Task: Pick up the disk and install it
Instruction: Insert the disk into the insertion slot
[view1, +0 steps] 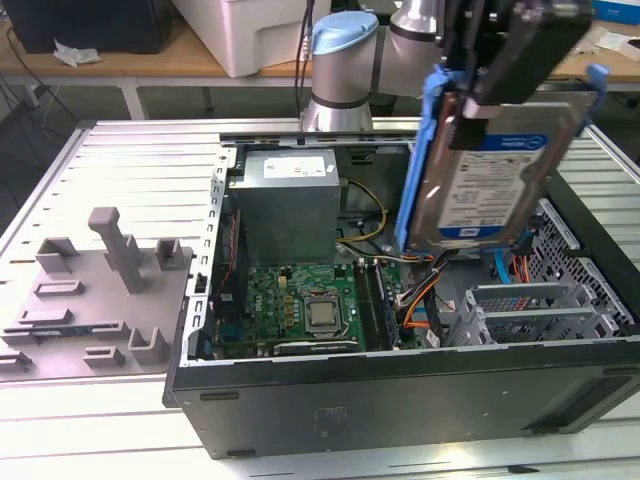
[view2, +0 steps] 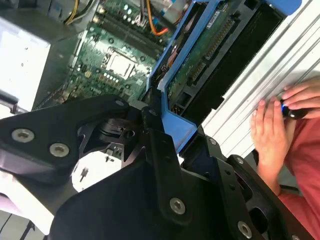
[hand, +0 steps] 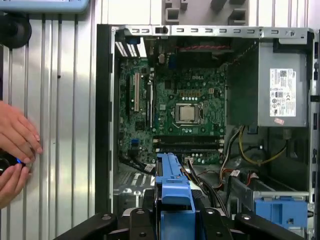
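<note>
While our gripper (view1: 505, 75) was clamped on the disk (view1: 495, 170), we saw it hanging tilted beneath the jaws, long axis running straight away from them toward the open case (view1: 400, 395), clear above the drive bay (view1: 545, 310).

Silver disk (view1: 490, 175), blue-and-white label, blue carrier rail, tilted near-upright, aloft over the computer case (view1: 400, 405)

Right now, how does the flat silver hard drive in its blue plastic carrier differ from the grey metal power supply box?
The disk hangs tilted above the case, clamped in the gripper; the power supply sits mounted inside it. The disk is flat and blue-framed; the power supply is a boxy block. Both carry labels.
</note>
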